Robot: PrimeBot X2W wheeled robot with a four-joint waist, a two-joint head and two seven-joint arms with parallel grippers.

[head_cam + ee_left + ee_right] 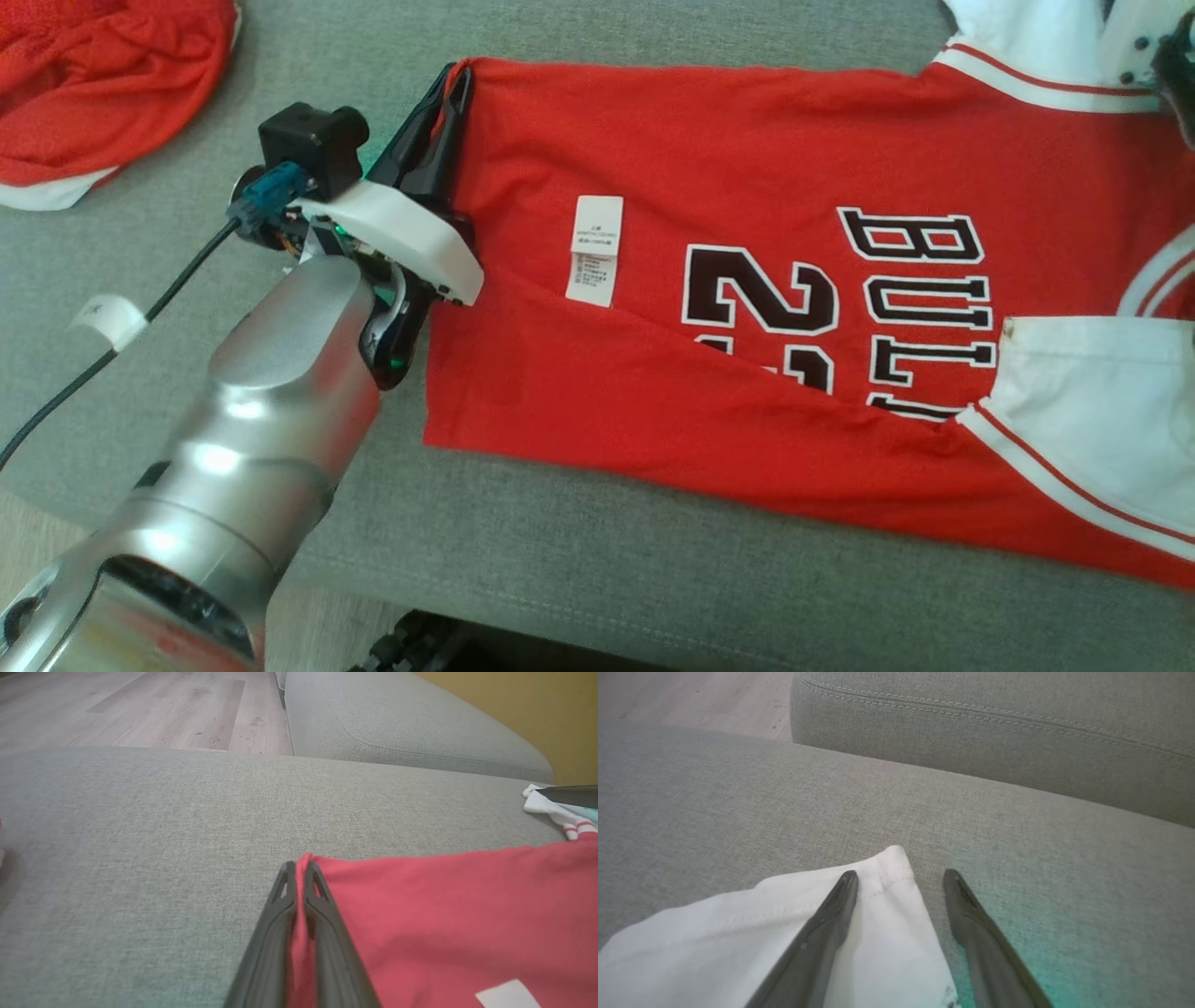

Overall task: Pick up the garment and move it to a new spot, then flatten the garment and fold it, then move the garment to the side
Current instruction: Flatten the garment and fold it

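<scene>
A red jersey (728,149) with white sleeves, a black-and-white number and lettering lies spread on the grey sofa seat (653,560), its lower part creased over itself. My left gripper (456,77) is shut on the jersey's far hem corner; in the left wrist view red cloth (444,914) is pinched between the closed fingers (275,914). My right gripper (901,875) is open at the corner of a white sleeve (887,933), one finger resting on the cloth, the other over bare cushion.
A second red and white garment (93,84) lies bunched at the seat's far left. A black cable with a white tag (107,322) trails from my left wrist. The backrest cushion (994,732) rises beyond the seat, with wood floor (140,709) past its end.
</scene>
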